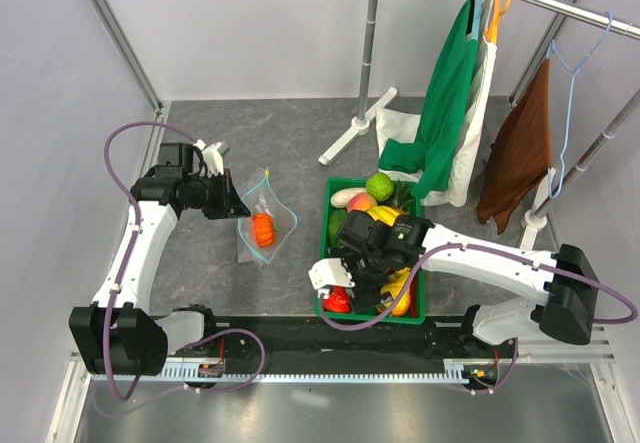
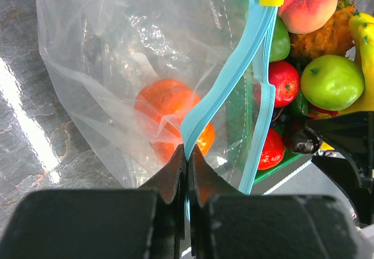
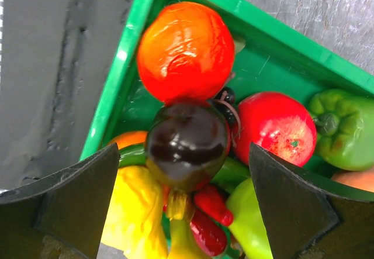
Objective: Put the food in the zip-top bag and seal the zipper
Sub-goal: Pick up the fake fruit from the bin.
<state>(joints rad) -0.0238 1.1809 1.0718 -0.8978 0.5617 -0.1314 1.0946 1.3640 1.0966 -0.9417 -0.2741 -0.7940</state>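
Note:
The clear zip-top bag (image 1: 268, 221) is held upright over the grey table, mouth open upward, with an orange toy piece (image 1: 262, 229) inside. My left gripper (image 1: 228, 203) is shut on the bag's light-blue zipper (image 2: 234, 78) at the near mouth edge (image 2: 188, 154) and holds it up; the orange piece (image 2: 163, 104) shows through the plastic (image 2: 117, 48). My right gripper (image 1: 350, 281) hangs open over the green crate (image 1: 370, 320). Its jaws straddle a dark glossy fruit (image 3: 187, 142) without touching it. An orange-red tomato (image 3: 186, 51), red apple (image 3: 274, 127) and green pepper (image 3: 345, 130) lie around it.
The crate's green wall (image 3: 117, 66) is close to the left finger. More food fills the crate, including a green apple (image 2: 332, 82) and peach (image 2: 308, 2). A clothes rack with green, white and brown garments (image 1: 450, 113) stands at the back right, its base (image 1: 355, 128) on the table.

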